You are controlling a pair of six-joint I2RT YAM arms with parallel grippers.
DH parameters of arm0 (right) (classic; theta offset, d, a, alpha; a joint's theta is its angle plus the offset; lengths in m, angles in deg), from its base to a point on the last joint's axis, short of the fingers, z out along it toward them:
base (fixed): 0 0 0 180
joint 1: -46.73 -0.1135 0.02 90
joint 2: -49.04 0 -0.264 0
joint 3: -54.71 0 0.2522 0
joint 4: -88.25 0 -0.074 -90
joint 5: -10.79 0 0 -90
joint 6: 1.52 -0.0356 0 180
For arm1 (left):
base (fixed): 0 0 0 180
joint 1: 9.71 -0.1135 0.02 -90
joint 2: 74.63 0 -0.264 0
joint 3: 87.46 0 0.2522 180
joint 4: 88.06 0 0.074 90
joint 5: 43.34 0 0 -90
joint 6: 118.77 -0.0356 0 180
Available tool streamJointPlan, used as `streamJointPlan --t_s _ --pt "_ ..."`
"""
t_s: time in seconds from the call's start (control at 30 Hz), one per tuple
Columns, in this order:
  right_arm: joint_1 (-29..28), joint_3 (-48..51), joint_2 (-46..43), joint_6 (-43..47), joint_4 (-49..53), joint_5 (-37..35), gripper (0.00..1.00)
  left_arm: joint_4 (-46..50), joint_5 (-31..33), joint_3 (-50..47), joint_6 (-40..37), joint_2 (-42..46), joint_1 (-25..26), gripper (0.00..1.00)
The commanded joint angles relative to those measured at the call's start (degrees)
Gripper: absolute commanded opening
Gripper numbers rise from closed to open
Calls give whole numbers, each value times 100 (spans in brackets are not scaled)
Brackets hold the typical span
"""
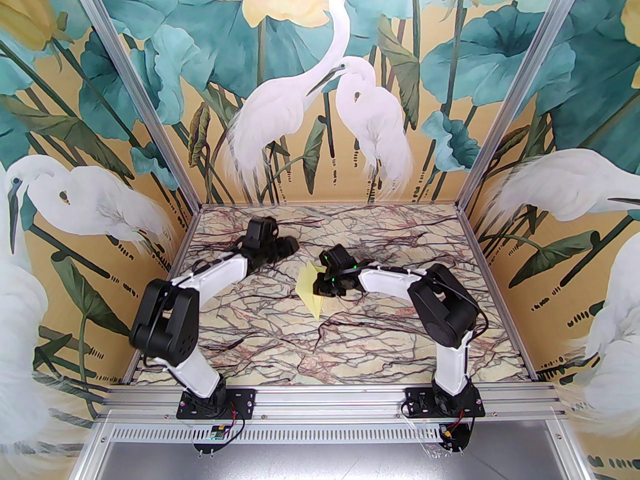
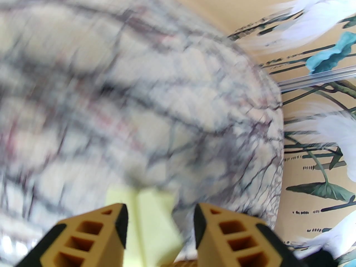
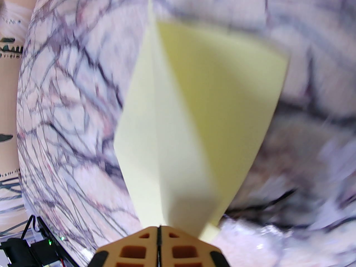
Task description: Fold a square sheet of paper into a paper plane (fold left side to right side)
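The square sheet of paper now shows as a folded paper plane [image 1: 312, 290], a pale yellow pointed dart near the middle of the marbled table [image 1: 260, 338], tip toward the near edge. My right gripper [image 1: 324, 284] is shut on its far right edge. In the right wrist view the shut right gripper [image 3: 159, 229] pinches the paper plane [image 3: 194, 121], which fans away from it with a centre crease. My left gripper [image 1: 280, 248] sits back and left of the plane. Its orange fingertips [image 2: 119, 218] stand apart around nothing, with the paper plane [image 2: 151, 227] lying in view beyond the left gripper [image 2: 160, 209].
Painted walls with herons and leaves enclose the table on three sides. An aluminium rail [image 1: 330, 398] carrying both arm bases runs along the near edge. The left wrist view is smeared by motion.
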Motion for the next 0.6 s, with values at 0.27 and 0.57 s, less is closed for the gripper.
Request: streamJointPlan --t_s 0.27,0.57 --pt "163 -701 767 593 635 -204 6 -730 -378 -1651 1250 628 290 53" --pt "206 -541 801 585 588 -309 3 -1338 -484 -1838 1721 105 676 54"
